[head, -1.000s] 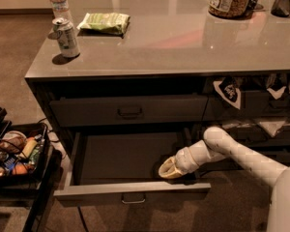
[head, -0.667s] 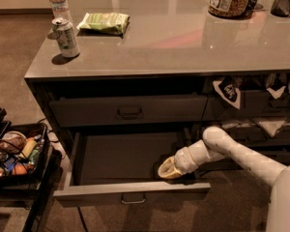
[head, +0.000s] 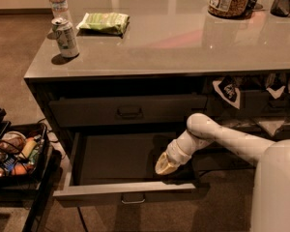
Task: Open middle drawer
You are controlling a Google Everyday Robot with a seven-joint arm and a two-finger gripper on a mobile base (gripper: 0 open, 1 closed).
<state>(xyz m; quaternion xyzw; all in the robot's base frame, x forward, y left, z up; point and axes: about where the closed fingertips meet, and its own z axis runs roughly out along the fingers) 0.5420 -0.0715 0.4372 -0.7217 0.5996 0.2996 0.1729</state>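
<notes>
- The middle drawer (head: 121,161) stands pulled well out of the cabinet, below the shut upper drawer (head: 87,112). Its long plain grey inside is exposed.
- The gripper (head: 164,166) sits inside this drawer towards the right, low over the floor and near the inner face of the front panel (head: 96,191). The claw is shut; nothing is seen held in it.
- Judgement: this placement suits drawing on the panel from inside rather than on the loop handle (head: 133,198), which hangs untouched on the outer face.
- The arm (head: 227,139) enters from the right and passes over the drawer's right side wall. Clearance there appears slight.
- Judgement: the task appears complete or nearly so.
- Open floor lies ahead of the drawer front. The basket (head: 42,138) of mixed items stands near the front left corner; that edge limits further travel.
- Judgement: withdrawal calls for a lift clear of the side wall while keeping below the upper drawer's front.
</notes>
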